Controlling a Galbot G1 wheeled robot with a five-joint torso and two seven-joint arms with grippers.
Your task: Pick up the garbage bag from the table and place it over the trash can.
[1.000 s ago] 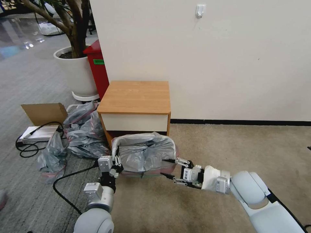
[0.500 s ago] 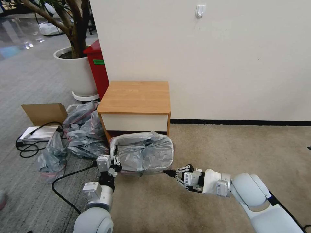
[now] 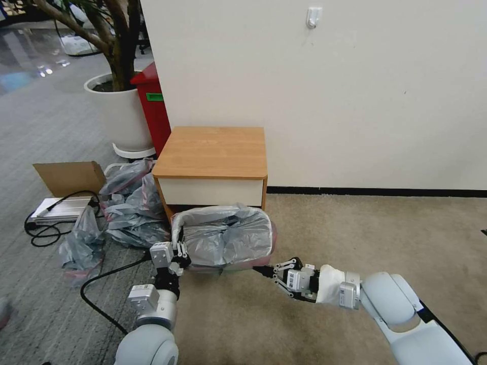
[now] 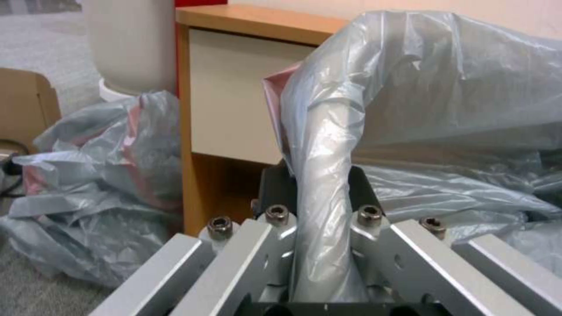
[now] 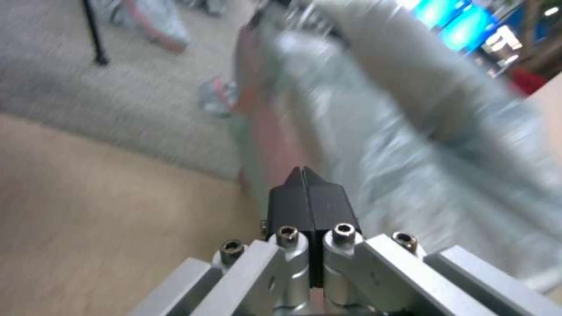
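Left claw (image 3: 181,252) is clamped on the bag's (image 3: 223,238) rim at the left edge of the can; in the left wrist view you can see a twisted rope of grey plastic (image 4: 328,175) running down between its two fingers, so it's got a real pinch on it. Right claw (image 3: 264,271) sits at the near right corner of the can, fingers pressed fully together. The right wrist view is smeared, and I can't tell if any film is caught between the tips, looks like maybe nothing.

The bag itself is off the surface (image 3: 213,151) and draped over the can, which stands on the carpet just in front of the nightstand. The can is almost entirely wrapped, so you mostly see it as a shape under the plastic, with the pinkish band (image 3: 231,267) showing along the near side. Grey film sags down inside the mouth rather than puffing up over it.

Handling-wise, my read: this stuff is super light, floppy and slippery, holds no shape at all, and would probably tear or stretch if yanked. Best place to take hold is the pinkish rim band, since it's the thicker edge and it's the part that needs to hook over the can's rim. Grabbing mid-film would likely just bunch it.

Pile of spare bags (image 3: 129,203) lies on the floor to the left.
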